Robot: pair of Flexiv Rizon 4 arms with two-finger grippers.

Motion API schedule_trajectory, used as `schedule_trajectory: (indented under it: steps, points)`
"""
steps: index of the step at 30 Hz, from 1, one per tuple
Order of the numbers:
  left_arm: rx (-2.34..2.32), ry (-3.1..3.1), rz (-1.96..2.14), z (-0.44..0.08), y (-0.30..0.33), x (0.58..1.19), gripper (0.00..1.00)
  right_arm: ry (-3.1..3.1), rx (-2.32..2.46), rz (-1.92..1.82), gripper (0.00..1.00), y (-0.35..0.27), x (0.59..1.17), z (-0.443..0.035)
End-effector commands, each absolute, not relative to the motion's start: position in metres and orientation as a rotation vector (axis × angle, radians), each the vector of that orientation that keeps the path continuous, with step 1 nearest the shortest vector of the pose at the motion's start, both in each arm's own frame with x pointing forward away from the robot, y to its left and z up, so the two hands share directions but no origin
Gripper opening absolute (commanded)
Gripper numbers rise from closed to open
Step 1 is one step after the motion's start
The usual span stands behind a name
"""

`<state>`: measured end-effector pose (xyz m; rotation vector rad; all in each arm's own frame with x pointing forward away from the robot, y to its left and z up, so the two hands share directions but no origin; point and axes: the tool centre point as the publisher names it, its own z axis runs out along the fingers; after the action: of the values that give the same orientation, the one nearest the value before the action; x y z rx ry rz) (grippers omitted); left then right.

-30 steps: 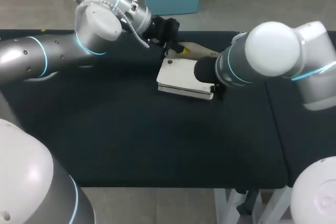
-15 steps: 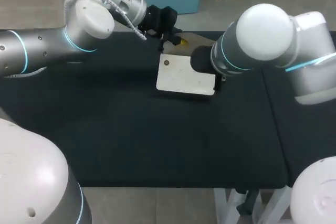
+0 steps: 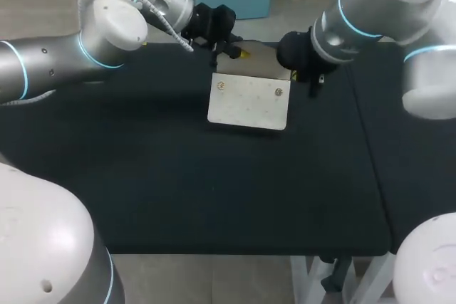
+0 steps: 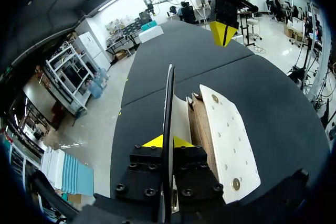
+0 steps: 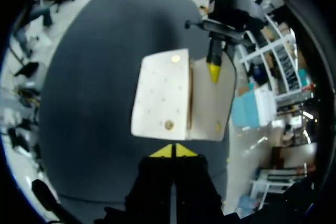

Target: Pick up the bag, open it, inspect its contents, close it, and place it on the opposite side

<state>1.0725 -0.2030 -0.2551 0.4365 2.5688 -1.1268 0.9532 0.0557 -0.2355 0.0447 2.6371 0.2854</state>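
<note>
The white bag (image 5: pixel 160 98) lies on the black table (image 5: pixel 89 87) with its flap (image 5: pixel 210 106) held up. Just off the bag's right edge sits the right gripper (image 5: pixel 171 151), yellow tips pressed together and holding nothing. At the bag's far side, the left gripper (image 5: pixel 213 71) has a yellow tip on the flap

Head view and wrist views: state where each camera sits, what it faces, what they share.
Head view: above, behind; looks down on table; left arm and right arm show.
Left wrist view: on left wrist; looks along left gripper at bag.
Right wrist view: on right wrist; looks past right gripper at bag.
Shared: bag in all; each wrist view shows the other gripper.
</note>
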Motion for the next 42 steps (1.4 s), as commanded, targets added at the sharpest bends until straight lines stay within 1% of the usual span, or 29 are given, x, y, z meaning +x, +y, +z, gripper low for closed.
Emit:
schedule_trajectory:
  steps: [1,4,6,14,28,42]
  points:
    - [0.437,2.567,-1.13,-0.254,-0.203,1.073,0.0,2.652,0.044,0.278,0.0,0.056,0.952,-0.232]
    - [0.438,2.536,-1.13,-0.249,-0.212,1.072,0.0,2.66,0.068,0.293,0.0,0.057,0.964,-0.232]
    - [0.424,2.52,-1.147,-0.242,-0.216,1.072,0.0,2.681,0.073,0.37,0.0,0.059,0.974,-0.227]
    - [0.391,2.511,-1.219,-0.232,-0.222,1.074,0.0,2.662,-0.007,0.352,0.0,0.084,0.987,-0.224]
    - [0.477,2.528,-1.231,-0.219,-0.23,1.067,0.0,2.625,-0.12,0.271,0.0,0.086,1.006,-0.241]
    - [0.479,2.514,-1.236,-0.214,-0.234,1.062,0.0,2.632,-0.065,0.2,0.0,0.074,1.031,-0.269]
